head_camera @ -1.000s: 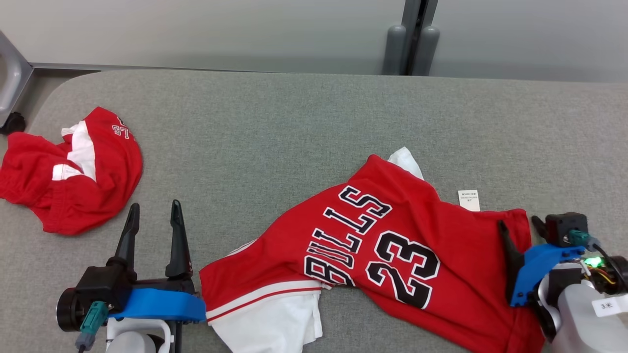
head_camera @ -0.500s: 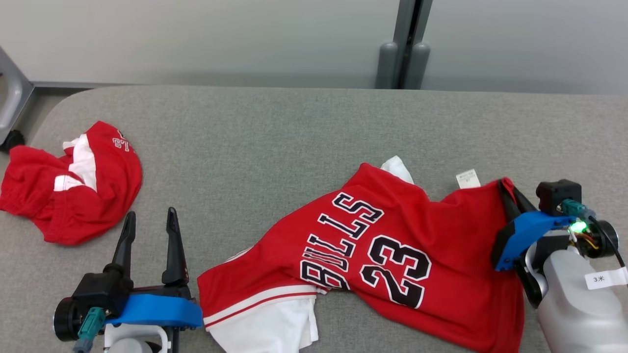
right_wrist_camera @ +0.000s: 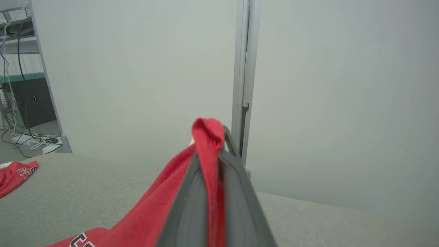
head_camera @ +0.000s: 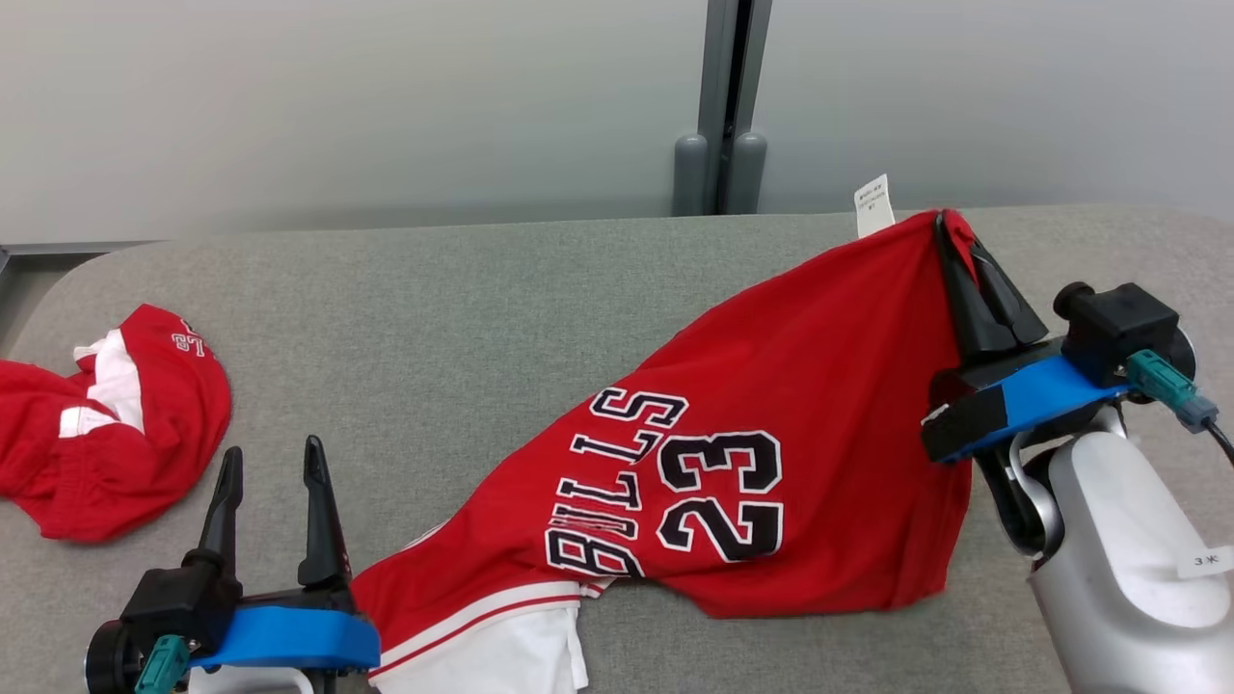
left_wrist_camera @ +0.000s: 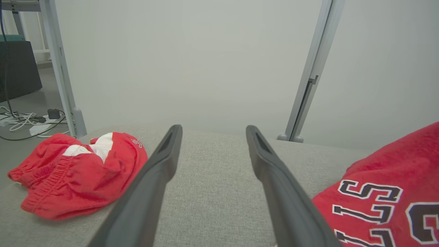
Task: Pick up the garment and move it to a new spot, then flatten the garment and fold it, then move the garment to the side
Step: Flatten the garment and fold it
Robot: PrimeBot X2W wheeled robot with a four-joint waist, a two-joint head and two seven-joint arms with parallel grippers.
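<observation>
A red jersey with "BULLS 23" lettering and white trim hangs stretched from the grey table up to my right gripper, which is shut on its hem corner beside a white tag. In the right wrist view the red cloth is pinched between the two fingers. The jersey's lower part, with its white sleeve, rests on the table. My left gripper stands open at the lower left, just left of the jersey, with nothing between its fingers.
Red shorts with white panels lie crumpled at the table's left end, also seen as red shorts in the left wrist view. A grey wall with a vertical post stands behind the table. Cables lie on the floor at far left.
My right gripper has risen with the jersey's hem corner, pulling that side up off the table. The head camera has shifted. The left gripper stays open in place.
</observation>
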